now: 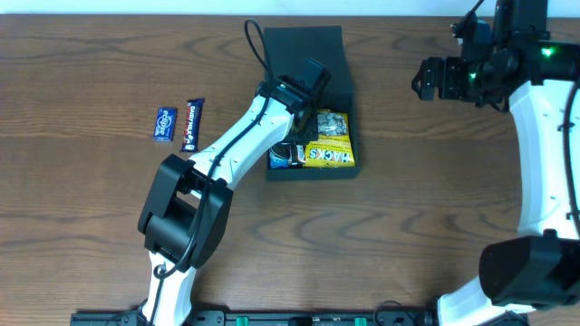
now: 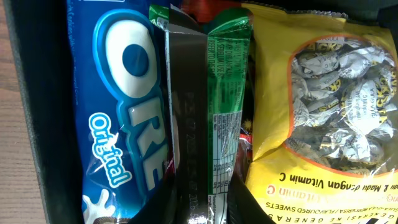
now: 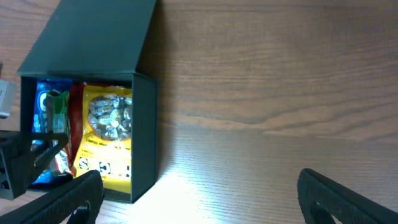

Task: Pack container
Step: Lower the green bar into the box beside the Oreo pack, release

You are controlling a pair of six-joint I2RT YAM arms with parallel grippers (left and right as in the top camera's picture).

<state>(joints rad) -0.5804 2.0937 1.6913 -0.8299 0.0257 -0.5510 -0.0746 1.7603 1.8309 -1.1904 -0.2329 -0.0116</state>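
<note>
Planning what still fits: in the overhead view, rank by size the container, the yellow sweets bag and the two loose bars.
container
yellow sweets bag
dark blue bar
light blue packet, only slightly shorter

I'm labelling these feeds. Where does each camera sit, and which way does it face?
Overhead: above the table, looking straight down on the box, two loose bars, left arm and right arm.
Left wrist: above the box, looking down into it, close on the Oreo pack and yellow bag; black gripper fingers show at the bottom.
Right wrist: beside the box, angled at it; open right claw frames the bottom.
Shared: all views show the yellow bag.
</note>
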